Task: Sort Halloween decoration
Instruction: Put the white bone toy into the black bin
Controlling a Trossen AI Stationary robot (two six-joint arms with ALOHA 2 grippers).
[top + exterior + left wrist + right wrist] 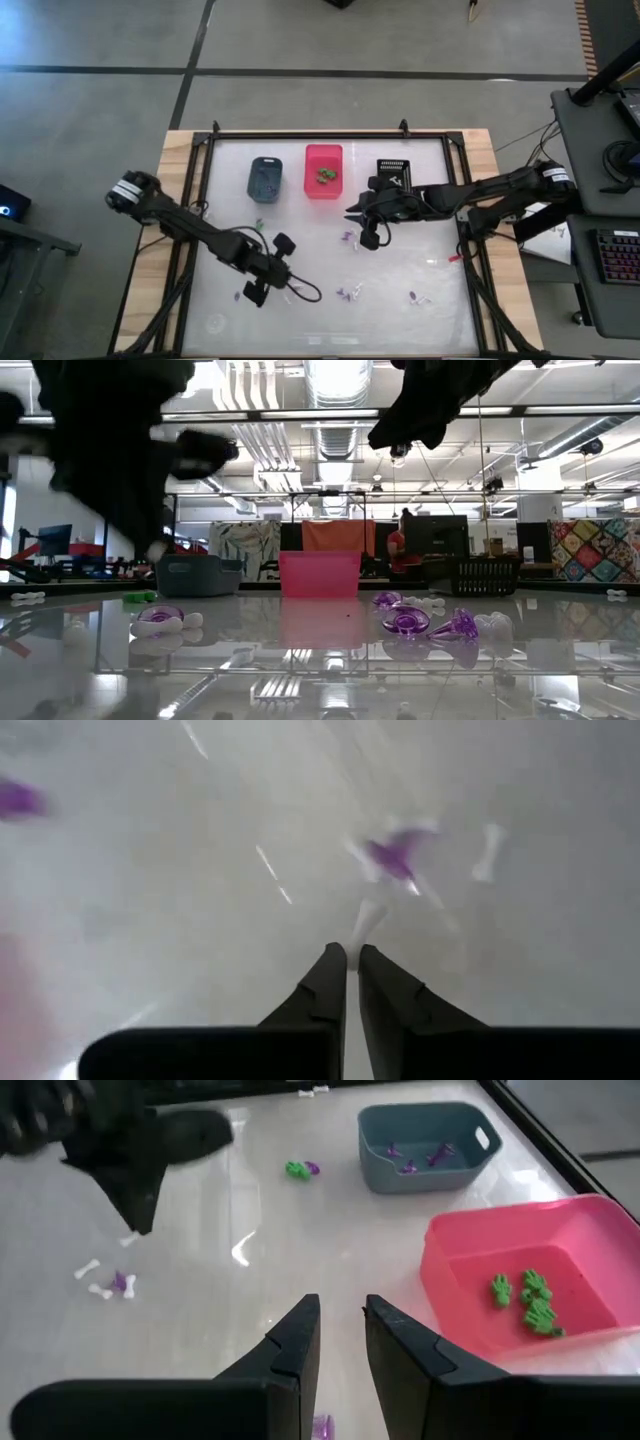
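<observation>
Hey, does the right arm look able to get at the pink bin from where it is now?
Probably yes. The right tool hovers beside the pink bin, whose top is open, with nothing between them.

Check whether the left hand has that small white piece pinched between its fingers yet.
Touching. In the left wrist view the left hand is shut, with the white piece sticking out from between its fingertips, no gap visible.

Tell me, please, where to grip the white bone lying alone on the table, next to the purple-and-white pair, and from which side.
Likely the thin shaft of the white bone, between its two knobbed ends, coming straight down from above. It lies flat on the table, so only its top is free, and the ends are wider.
</observation>
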